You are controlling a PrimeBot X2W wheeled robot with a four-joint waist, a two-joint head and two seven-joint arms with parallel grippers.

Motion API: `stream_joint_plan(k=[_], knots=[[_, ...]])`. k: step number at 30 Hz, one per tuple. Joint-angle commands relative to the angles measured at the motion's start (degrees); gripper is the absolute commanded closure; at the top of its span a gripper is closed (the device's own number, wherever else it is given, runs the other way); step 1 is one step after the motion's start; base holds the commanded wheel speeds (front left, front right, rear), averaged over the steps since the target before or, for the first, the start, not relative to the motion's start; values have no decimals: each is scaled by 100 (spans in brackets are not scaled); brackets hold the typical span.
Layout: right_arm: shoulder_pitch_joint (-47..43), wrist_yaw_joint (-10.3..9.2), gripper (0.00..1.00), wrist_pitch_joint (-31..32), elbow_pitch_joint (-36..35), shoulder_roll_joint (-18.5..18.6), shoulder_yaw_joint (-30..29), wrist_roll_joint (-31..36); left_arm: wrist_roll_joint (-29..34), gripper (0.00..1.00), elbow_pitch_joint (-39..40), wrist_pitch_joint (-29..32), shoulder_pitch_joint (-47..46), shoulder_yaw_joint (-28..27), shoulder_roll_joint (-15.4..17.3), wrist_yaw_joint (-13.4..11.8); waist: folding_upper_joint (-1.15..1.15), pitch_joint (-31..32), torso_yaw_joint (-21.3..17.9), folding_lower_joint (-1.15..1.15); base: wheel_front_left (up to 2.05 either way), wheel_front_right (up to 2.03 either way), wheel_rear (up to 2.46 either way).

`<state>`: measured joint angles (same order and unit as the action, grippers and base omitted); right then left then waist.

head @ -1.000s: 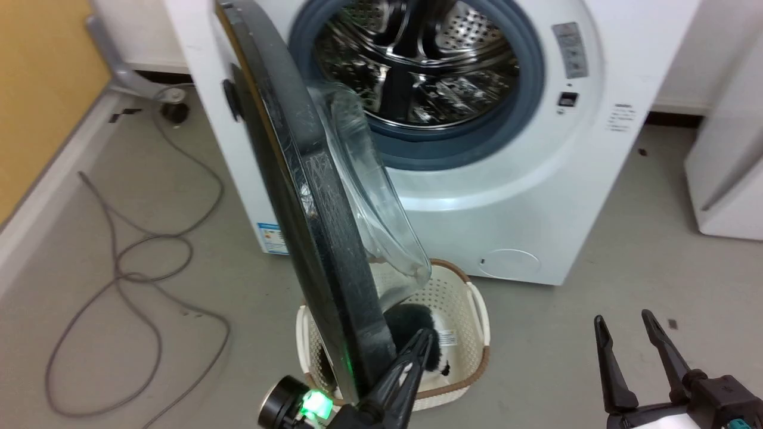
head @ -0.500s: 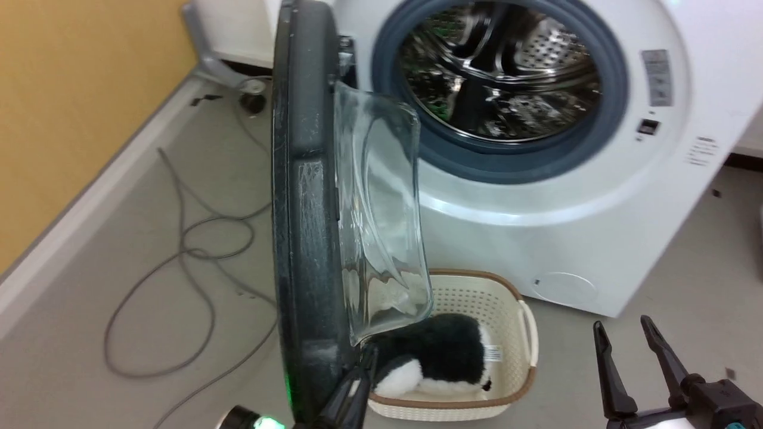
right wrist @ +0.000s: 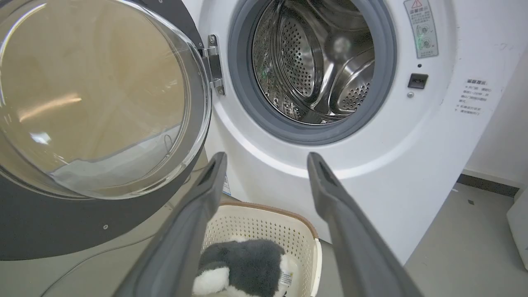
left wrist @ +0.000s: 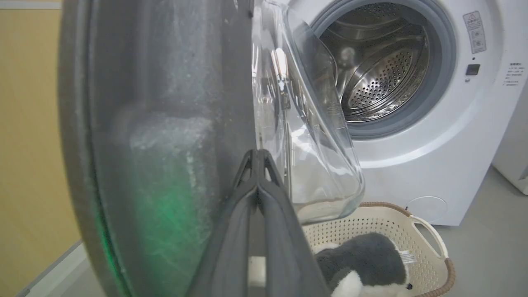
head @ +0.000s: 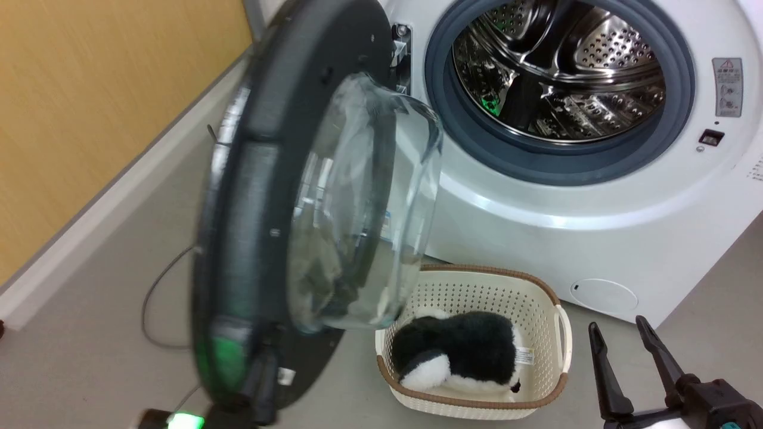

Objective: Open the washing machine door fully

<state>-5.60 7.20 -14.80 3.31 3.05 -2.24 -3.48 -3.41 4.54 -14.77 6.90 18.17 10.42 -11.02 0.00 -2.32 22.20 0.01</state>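
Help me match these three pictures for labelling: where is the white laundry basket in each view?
Head view: basket, lower centre-right, on the floor beside the open washing machine door.
Left wrist view: basket, lower right, just below the door's glass bowl.
Right wrist view: basket, bottom centre, framed by the open right claw.
Shared landmark: the steel drum, above the basket in all three.
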Motion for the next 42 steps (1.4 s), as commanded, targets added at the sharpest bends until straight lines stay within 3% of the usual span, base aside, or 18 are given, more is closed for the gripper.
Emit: stream_joint_plan(k=[1,10,23,36,42], knots=[[20,29,0,-19,1,-17,16,52,-69,100,-62,-23,-65,-224,105,-82,0,-45,-9,-1,0,0,0],[148,29,0,-19,-19,-17,-98,158,-451,100,-315,-23,-341,-1293,327,-179,0,-310,-138,-1,0,0,0],[518,29,0,-19,-66,-17,-144,358,-1050,100,-1022,-23,-1077,-2746,416,-60,0,-870,-511,-1,0,0,0],[752,29,0,-19,-82,-17,-136,449,-1293,100,-1923,-23,-1878,-3846,637,318,0,-1188,-753,-1,0,0,0],[835,29,0,-19,-58,-17,-83,450,-1343,100,-2729,-23,-2268,-4075,820,549,0,-1247,-859,-1,0,0,0]])
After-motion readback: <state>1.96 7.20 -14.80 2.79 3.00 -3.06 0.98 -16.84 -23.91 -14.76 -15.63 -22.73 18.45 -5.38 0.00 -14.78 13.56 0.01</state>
